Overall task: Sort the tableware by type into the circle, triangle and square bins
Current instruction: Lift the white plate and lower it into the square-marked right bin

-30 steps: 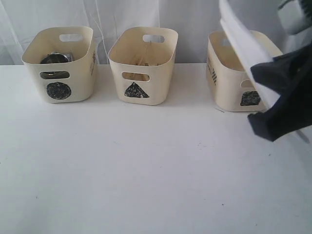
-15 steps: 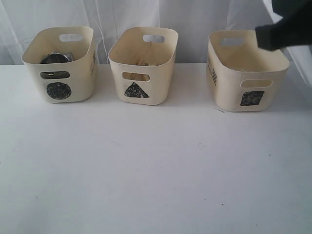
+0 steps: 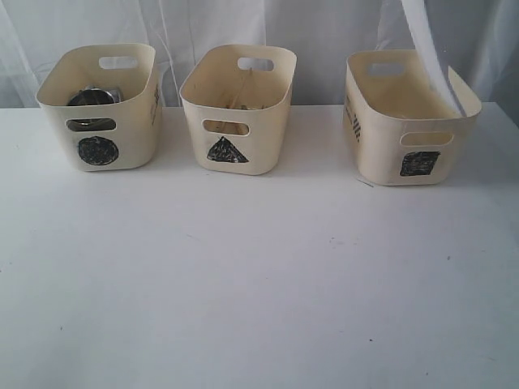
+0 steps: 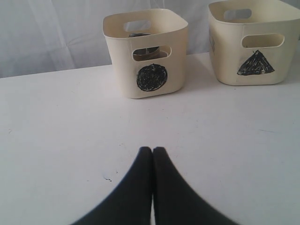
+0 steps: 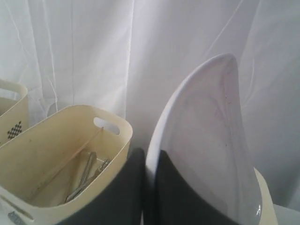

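The large white plate stands on edge with my right gripper shut on its rim. In the exterior view only a strip of the plate shows, slanting down to the right rim of the square bin; the right gripper itself is out of that frame. Steel mugs sit in the circle bin. Inside the triangle bin lies steel cutlery. My left gripper is shut on nothing, well above the table in front of the circle bin.
The three bins stand in a row at the back of the white table, before a white curtain. The triangle bin is well off to the left of the right gripper's fingers. A cream rim shows behind the plate.
The right gripper, with the plate, has risen from in front of the square bin and left the top of the exterior view. The plate's edge now slants over the square bin.
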